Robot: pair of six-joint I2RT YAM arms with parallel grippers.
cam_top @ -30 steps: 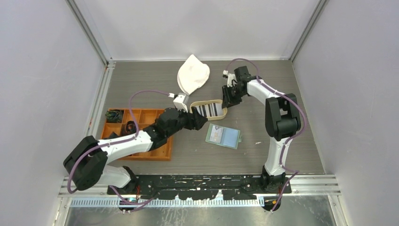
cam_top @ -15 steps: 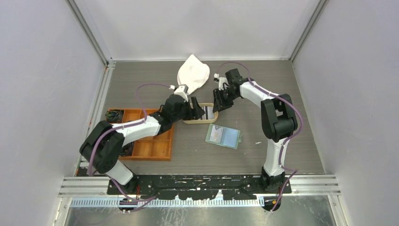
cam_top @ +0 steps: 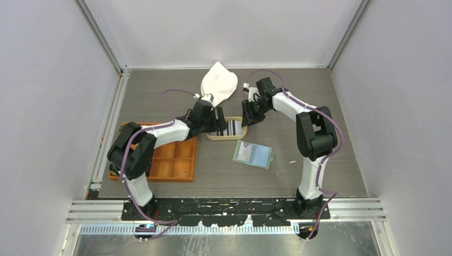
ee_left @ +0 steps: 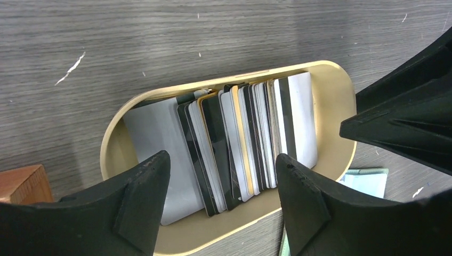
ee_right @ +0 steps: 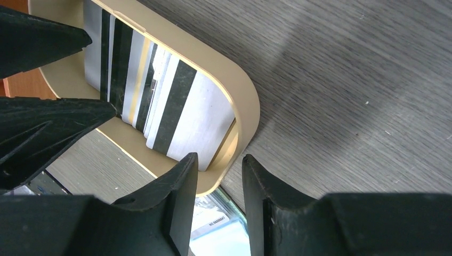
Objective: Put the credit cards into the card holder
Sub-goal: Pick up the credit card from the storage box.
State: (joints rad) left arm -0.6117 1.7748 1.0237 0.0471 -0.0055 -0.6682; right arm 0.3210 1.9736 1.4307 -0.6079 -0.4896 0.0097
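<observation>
Several black, white and pale credit cards [ee_left: 234, 144] stand on edge, packed in an oval tan tray [ee_left: 330, 85]. My left gripper [ee_left: 221, 156] hovers open over the row, one finger on each side of the stack, holding nothing. My right gripper [ee_right: 219, 158] is open by a narrow gap above the tray's right end rim [ee_right: 242, 114]; I cannot tell whether it touches. The sage-green card holder [cam_top: 252, 154] lies open on the table just in front of the tray, its clear pocket [ee_right: 224, 229] visible between my right fingers.
An orange compartmented tray [cam_top: 170, 160] sits at the left under the left arm. A white cloth bag [cam_top: 218, 84] lies at the back behind the tan tray. Both grippers crowd the tray from opposite ends. Grey walls enclose the table.
The left arm swung back and its gripper moved over the cards. The right gripper shifted left to the tray's end. The tan tray slid a little left and now lies level.
</observation>
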